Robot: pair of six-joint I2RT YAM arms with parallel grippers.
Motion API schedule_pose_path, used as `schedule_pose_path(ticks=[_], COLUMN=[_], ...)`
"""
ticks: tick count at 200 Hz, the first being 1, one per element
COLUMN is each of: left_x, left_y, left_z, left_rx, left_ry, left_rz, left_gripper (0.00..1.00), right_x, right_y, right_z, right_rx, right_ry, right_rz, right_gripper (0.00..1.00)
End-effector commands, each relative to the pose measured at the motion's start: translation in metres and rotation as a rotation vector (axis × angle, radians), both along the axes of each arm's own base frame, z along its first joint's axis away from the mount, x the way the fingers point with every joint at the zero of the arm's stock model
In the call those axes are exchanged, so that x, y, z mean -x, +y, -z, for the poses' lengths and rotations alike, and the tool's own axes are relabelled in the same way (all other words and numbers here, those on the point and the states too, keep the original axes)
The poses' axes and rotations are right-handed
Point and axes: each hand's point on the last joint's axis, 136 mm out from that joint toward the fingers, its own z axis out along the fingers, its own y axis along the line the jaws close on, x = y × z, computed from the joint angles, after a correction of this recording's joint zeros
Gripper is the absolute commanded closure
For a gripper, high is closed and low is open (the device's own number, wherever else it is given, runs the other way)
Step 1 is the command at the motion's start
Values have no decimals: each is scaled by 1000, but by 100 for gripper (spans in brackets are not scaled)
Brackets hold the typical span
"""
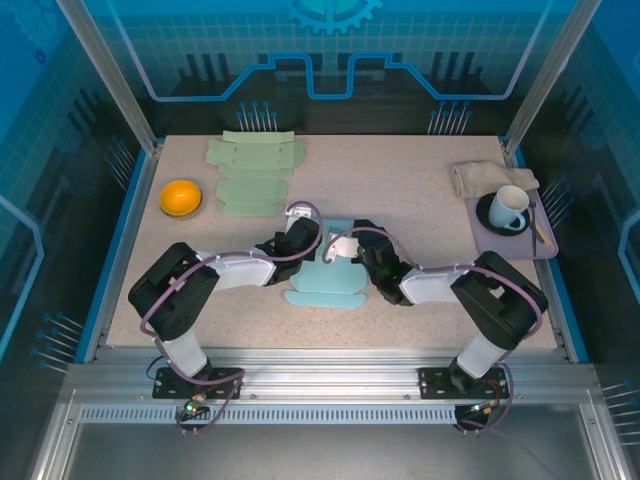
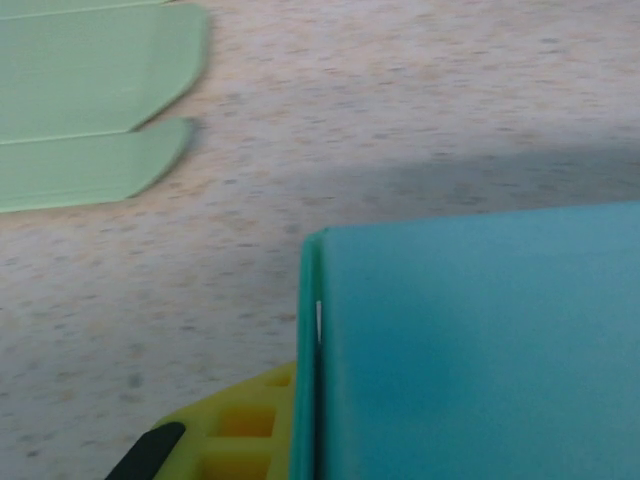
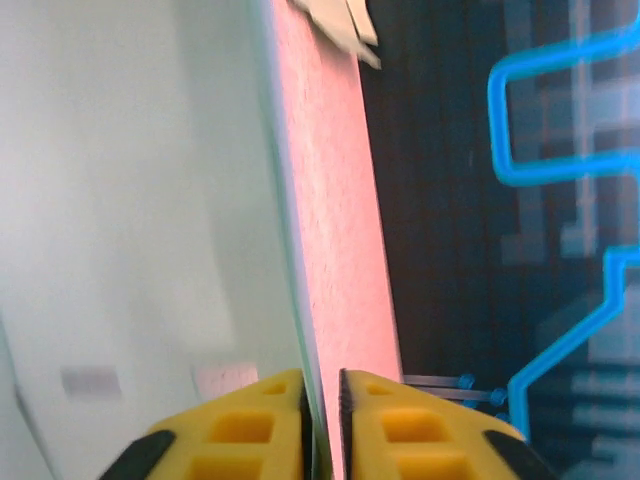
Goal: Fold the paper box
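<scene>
Two grippers meet over the pale blue paper box (image 1: 322,285), which lies part-folded on the table (image 1: 420,190) just below the middle of the top view. My right gripper (image 3: 322,395) is opening from a thin slit, with the edge of a raised panel loose between its yellow fingers (image 3: 250,425). Of the left gripper (image 1: 300,238) I see, low in its wrist view, one yellow finger (image 2: 240,430) lying against the outside of an upright blue wall. The other finger is hidden, so I cannot tell whether it clamps or merely braces. My worry is the thin card: if I drive the arms unevenly, the panel may buckle off its score line or tear at the crease. Nothing pins the flat part down, so a hard pull could also drag the whole sheet up the frame toward the green blanks (image 1: 250,175), or slip it free of the left gripper and let the wall spring flat.
</scene>
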Motion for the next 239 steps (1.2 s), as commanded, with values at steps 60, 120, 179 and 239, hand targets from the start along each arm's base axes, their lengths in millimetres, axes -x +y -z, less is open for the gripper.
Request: schedule_pose_path(ticks=[60,120,179,239], left_x=[3,2,0,6], left_y=[26,-5,-18,-16], left_z=[17,17,23,34], left_rx=[-67,47,28,2], left_ry=[-37,-125,-130,-99], left_rz=[-4,169,251,280], left_gripper=[100,100,100,86], right_x=[41,18,14,18], right_y=[-4,20,33,20], right_z=[-48,-56,-1,24], right_rx=[-404,-740,-784,-802], right_ry=[373,641,910,1004], right_rz=[-38,145,245,303], right_gripper=[48,45,46,48])
